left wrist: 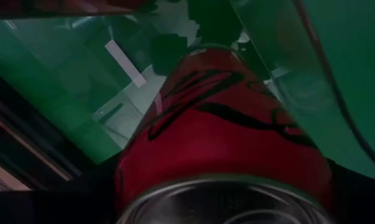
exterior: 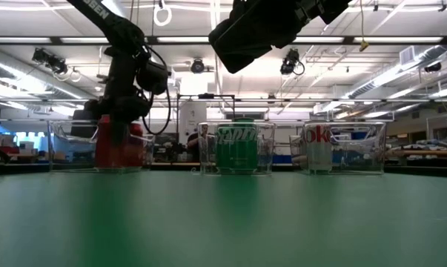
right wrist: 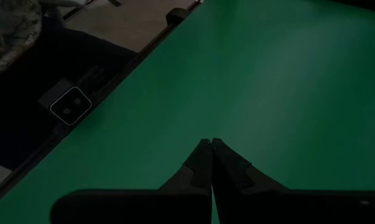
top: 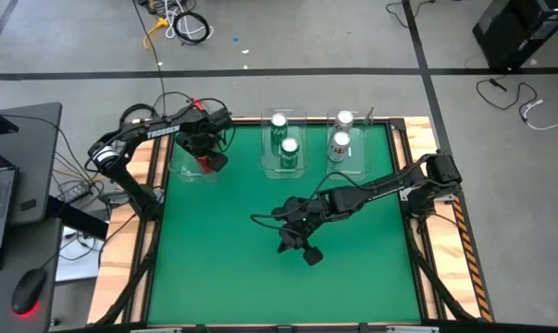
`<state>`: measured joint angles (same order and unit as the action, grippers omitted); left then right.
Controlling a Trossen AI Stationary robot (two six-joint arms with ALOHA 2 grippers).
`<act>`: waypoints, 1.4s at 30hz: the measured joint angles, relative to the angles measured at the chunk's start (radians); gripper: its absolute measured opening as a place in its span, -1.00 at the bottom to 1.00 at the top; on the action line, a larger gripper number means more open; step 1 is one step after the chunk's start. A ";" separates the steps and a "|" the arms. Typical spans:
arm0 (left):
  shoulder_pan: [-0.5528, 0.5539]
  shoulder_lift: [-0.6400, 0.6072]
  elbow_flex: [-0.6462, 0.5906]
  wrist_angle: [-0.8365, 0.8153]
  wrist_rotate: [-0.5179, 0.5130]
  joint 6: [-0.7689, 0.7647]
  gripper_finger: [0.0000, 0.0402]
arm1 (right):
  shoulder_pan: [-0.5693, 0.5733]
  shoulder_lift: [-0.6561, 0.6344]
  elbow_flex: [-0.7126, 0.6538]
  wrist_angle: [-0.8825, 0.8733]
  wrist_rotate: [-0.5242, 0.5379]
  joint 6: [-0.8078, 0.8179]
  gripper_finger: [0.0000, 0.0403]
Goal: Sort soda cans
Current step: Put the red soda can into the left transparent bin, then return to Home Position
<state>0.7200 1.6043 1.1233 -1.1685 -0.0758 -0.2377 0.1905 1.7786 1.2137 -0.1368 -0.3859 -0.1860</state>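
Note:
My left gripper (top: 204,155) reaches down into the clear left bin (top: 179,168) at the table's far edge, around a red soda can (left wrist: 224,124) that fills the left wrist view. In the low view the red can (exterior: 121,144) stands inside that bin, under the arm. Whether a second red can is there, I cannot tell. Two green cans (top: 289,150) stand in the middle bin, and two silver-white cans (top: 340,143) in the right bin. My right gripper (right wrist: 211,146) is shut and empty, hovering above the middle of the green mat. My left gripper comes at the red can from above, slanting down into the bin. The can's silver top (left wrist: 237,202) lies closest to the wrist, its red side (left wrist: 175,149) between the fingers. The fingers hardly show, so the exact place of contact is hidden. The can stands upright in the bin.
The three clear bins line the far edge of the green mat (top: 223,259). Wooden rails (top: 151,213) run along the left and right sides. The right arm (top: 371,191) stretches over the mat from the right. The near half of the mat is open surface.

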 joint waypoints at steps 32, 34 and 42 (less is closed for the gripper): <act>-0.001 0.000 0.180 -0.239 -0.043 0.044 0.89 | 0.000 0.000 0.000 0.000 0.000 0.004 -0.95; -0.001 0.000 0.228 -0.252 -0.043 0.044 0.89 | 0.000 0.000 0.000 0.000 0.000 0.004 -0.95; -0.033 -0.003 0.468 -0.336 -0.066 0.036 0.81 | 0.000 0.000 0.000 0.000 0.001 0.003 -0.95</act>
<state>0.6872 1.6016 1.5914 -1.5047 -0.1415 -0.2017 0.1905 1.7790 1.2137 -0.1371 -0.3852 -0.1825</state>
